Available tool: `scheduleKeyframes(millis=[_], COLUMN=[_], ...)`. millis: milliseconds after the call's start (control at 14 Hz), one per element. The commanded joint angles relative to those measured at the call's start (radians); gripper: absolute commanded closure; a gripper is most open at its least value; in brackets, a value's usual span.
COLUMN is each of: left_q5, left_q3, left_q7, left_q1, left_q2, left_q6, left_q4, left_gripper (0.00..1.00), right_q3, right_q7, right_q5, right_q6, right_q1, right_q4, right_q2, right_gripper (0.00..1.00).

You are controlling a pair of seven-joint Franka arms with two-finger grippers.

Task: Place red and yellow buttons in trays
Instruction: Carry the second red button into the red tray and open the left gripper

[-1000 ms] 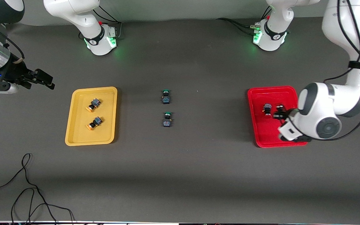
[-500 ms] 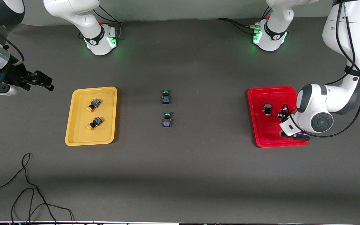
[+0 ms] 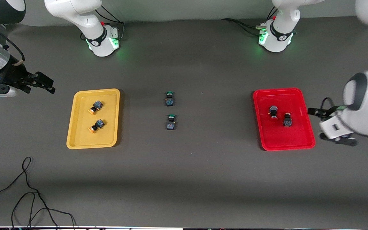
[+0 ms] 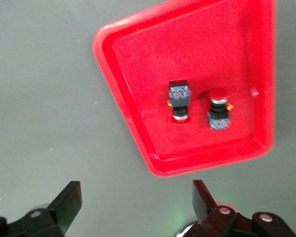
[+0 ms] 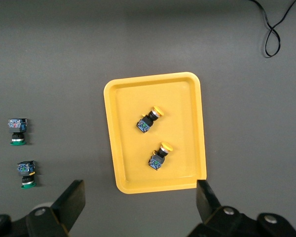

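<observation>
The red tray holds two red buttons lying side by side; the left wrist view shows the tray and both buttons. My left gripper is open and empty, up over the bare table just off the tray's edge toward the left arm's end. The yellow tray holds two yellow buttons, also in the right wrist view. My right gripper waits open and empty beside the yellow tray.
Two green-capped buttons lie on the table midway between the trays, also in the right wrist view. A loose black cable lies near the front edge at the right arm's end.
My left gripper let go of the second red button in the red tray, then rose and moved off the tray toward the left arm's end. The right arm has not moved.
</observation>
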Motion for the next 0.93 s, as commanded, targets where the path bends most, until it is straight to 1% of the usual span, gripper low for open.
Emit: scheduleKeyframes(millis=[0, 214, 357, 429, 571, 643, 857], left_q5=[-0.046, -0.080, -0.092, -0.101, -0.102, -0.103, -0.111], left_q3=[-0.008, -0.008, -0.005, 0.020, 0.150, 0.185, 0.188], left_q7=[0.020, 0.018, 0.004, -0.002, -0.058, -0.066, -0.066], left_q1=[0.007, 0.006, -0.006, -0.034, -0.182, -0.213, -0.214], left_q2=[-0.123, -0.244, -0.287, -0.295, -0.295, -0.295, -0.295], left_q6=[-0.079, -0.127, -0.120, -0.121, -0.121, -0.117, -0.113], left_q4=[0.018, 0.018, 0.021, 0.026, 0.044, 0.044, 0.046], left_gripper=[0.00, 0.00, 0.00, 0.00, 0.00, 0.00, 0.00], right_q3=[0.002, 0.002, 0.005, 0.005, 0.004, 0.004, 0.004], right_q7=[-0.057, -0.060, -0.059, -0.054, -0.059, -0.059, -0.050], right_q5=[-0.004, -0.004, -0.004, -0.002, -0.004, -0.004, 0.002], right_q6=[-0.008, -0.009, -0.011, -0.014, -0.018, -0.018, -0.017], right_q1=[-0.007, -0.008, -0.007, -0.007, -0.007, -0.007, -0.007], right_q4=[0.022, 0.023, 0.022, 0.025, 0.042, 0.042, 0.046], right_q2=[0.015, 0.015, 0.015, 0.012, 0.012, 0.012, 0.015], right_gripper=[0.00, 0.00, 0.00, 0.00, 0.00, 0.00, 0.00])
